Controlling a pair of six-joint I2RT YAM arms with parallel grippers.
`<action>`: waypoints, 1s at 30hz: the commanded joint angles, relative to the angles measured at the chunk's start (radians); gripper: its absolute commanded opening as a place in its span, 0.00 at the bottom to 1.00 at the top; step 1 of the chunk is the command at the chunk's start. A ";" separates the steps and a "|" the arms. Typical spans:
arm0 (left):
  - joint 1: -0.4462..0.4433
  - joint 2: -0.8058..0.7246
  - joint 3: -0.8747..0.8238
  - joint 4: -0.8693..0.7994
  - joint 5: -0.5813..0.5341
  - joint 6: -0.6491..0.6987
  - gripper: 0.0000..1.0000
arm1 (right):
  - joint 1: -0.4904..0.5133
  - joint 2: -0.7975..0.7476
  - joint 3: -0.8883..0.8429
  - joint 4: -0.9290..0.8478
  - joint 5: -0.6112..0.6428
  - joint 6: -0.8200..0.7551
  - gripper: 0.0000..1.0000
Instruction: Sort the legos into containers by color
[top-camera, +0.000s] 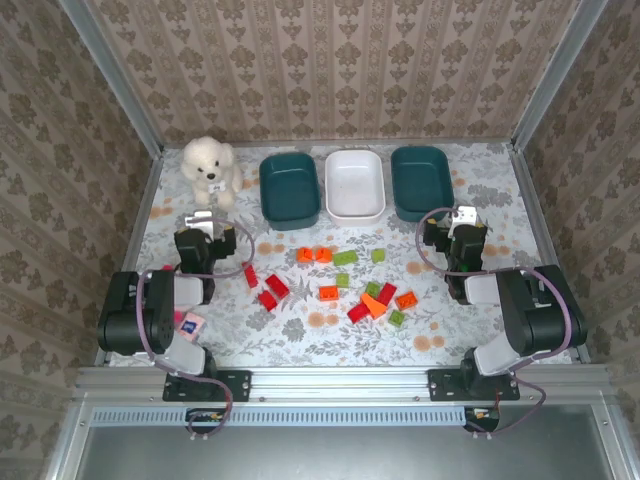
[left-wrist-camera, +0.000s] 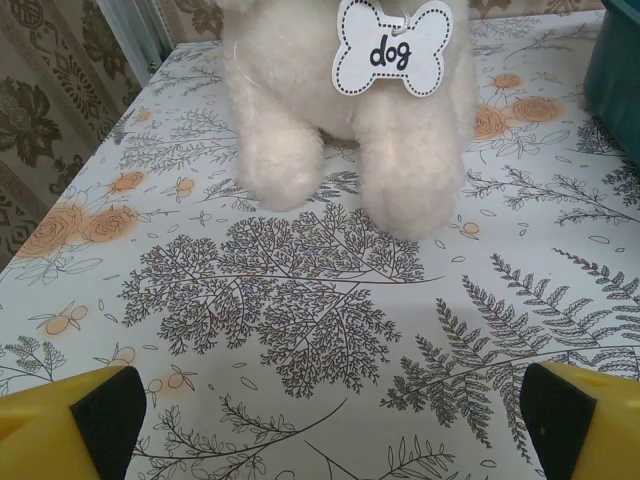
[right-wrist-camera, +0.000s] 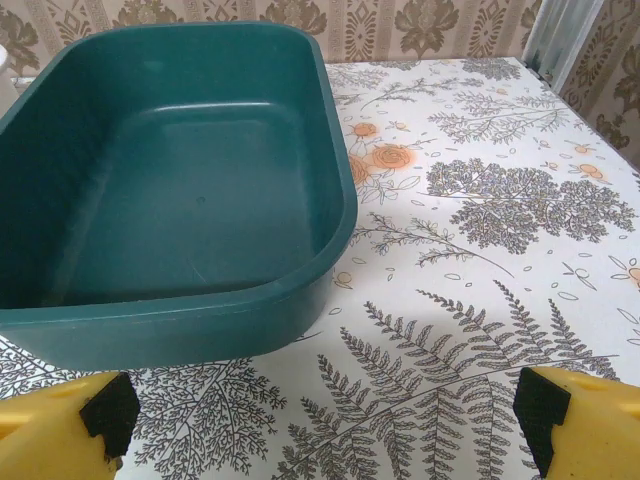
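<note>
- At the far left of the table (top-camera: 300, 340) sits a white plush dog (top-camera: 209, 168). The left wrist view shows its paws (left-wrist-camera: 340, 120) up close and a bone-shaped tag (left-wrist-camera: 390, 48) reading "dog".
- Just near of the dog is the left gripper (top-camera: 205, 228), pointing away from the arm bases. Its jaws stand wide apart, and the left wrist view has only bare tablecloth between the yellow fingers (left-wrist-camera: 330, 420).
- Right of the dog, along the far edge, is the left teal tub (top-camera: 289, 187).
- Near of the tubs, in the middle of the table, the legos (top-camera: 330, 280) lie scattered. Red ones are mostly to the left, with orange and lime green mixed through the centre and right. All of them rest on the cloth, well apart from either gripper.
- The white tub (top-camera: 355, 184) stands between the two teal ones, just beside each.
- The right teal tub (top-camera: 421, 182) ends the row. The right wrist view looks into its bare inside (right-wrist-camera: 170, 190).
- Just near of that tub's right corner is the right gripper (top-camera: 455, 225), its jaws spread wide and holding nothing (right-wrist-camera: 325, 410).
</note>
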 joint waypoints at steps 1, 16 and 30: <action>0.000 0.003 0.022 0.020 0.005 0.013 1.00 | 0.000 0.004 0.012 0.026 -0.009 0.003 1.00; 0.000 0.005 0.022 0.020 0.004 0.011 1.00 | 0.000 0.005 0.012 0.023 -0.009 0.003 1.00; -0.226 -0.428 0.036 -0.260 -0.328 0.066 1.00 | 0.051 -0.408 0.141 -0.398 0.145 0.025 1.00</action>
